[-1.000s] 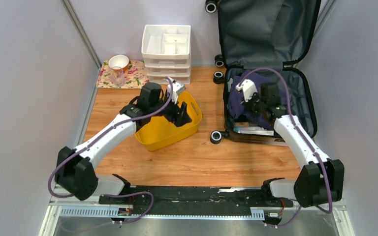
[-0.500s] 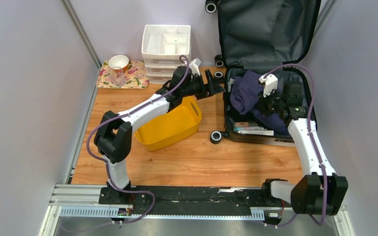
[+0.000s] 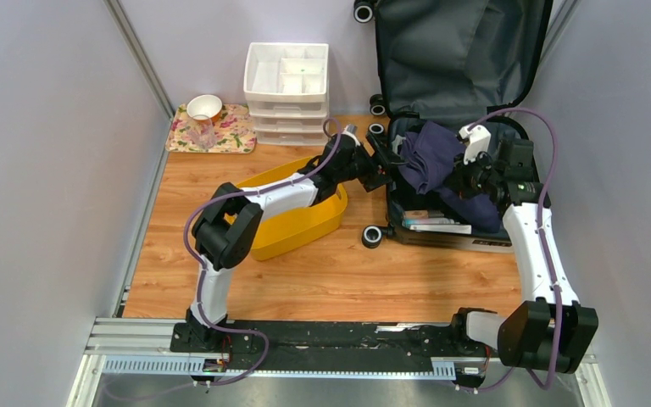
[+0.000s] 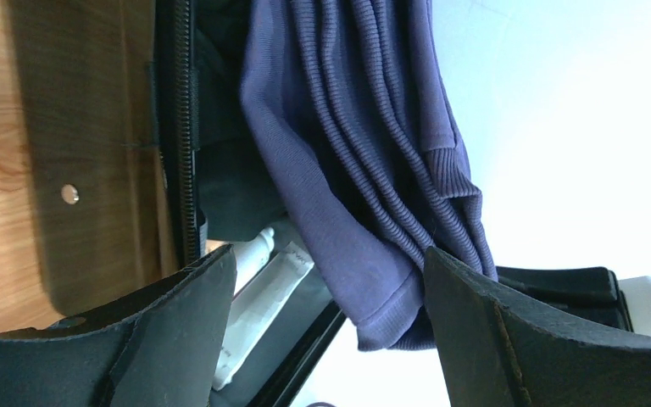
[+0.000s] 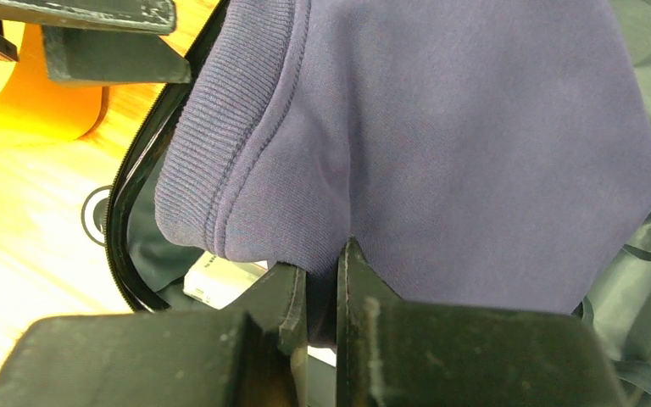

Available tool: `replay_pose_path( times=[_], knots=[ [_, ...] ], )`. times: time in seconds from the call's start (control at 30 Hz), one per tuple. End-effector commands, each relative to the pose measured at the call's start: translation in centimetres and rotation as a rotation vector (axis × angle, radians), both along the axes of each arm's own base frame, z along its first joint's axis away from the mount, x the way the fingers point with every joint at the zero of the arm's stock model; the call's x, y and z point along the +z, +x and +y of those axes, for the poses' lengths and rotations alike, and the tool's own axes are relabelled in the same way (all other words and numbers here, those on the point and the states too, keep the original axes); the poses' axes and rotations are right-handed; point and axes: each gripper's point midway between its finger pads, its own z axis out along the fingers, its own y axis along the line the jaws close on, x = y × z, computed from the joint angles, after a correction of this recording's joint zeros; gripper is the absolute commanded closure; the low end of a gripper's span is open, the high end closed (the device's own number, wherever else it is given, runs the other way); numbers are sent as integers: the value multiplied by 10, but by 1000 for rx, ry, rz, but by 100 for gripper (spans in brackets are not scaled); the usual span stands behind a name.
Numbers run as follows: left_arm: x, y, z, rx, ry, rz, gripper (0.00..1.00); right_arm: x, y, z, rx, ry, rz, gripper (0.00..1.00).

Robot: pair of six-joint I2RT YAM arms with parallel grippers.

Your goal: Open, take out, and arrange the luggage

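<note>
The luggage point(image 3: 525, 182) lies open at the back right, its lid point(image 3: 458, 51) upright and lined in dark grey. My right gripper point(image 3: 462, 180) is shut on a navy sweater point(image 3: 428, 157) and holds it lifted above the case; the pinched cloth shows in the right wrist view point(image 5: 441, 127). My left gripper point(image 3: 387, 159) is open at the case's left rim, its jaws wide on either side of the sweater's hanging hem point(image 4: 364, 212). A white tube point(image 4: 258, 292) and white boxes point(image 3: 436, 225) lie in the case.
A yellow bin point(image 3: 292, 225) sits under my left arm. A white drawer organizer point(image 3: 286, 80) stands at the back. A floral mat point(image 3: 233, 131) with a white bowl point(image 3: 204, 106) and a clear cup point(image 3: 204, 131) is at the back left. Walls close in on both sides.
My left arm swung right from the yellow bin to the case's left rim. My right gripper lifted the navy sweater a little.
</note>
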Motion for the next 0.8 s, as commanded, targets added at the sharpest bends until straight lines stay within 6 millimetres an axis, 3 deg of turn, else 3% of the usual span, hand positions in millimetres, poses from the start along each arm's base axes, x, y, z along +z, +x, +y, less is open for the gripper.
replay_pose_path(
  times=[0.0, 0.17, 0.33, 0.5, 0.77],
  knots=[
    [34, 4, -24, 45, -138, -3, 11, 34, 4, 6, 32, 25, -97, 100],
    [24, 18, -26, 119, -149, 20, 11, 32, -3, 9, 50, 25, -83, 100],
    [41, 33, -30, 146, -191, -42, 11, 26, -12, 13, 86, 25, -68, 100],
    [61, 32, -35, 104, -221, -139, 11, 14, -21, 13, 83, 36, -35, 100],
    [61, 34, -39, 84, -205, -181, 11, -3, -44, 28, 193, 56, 3, 100]
  ],
)
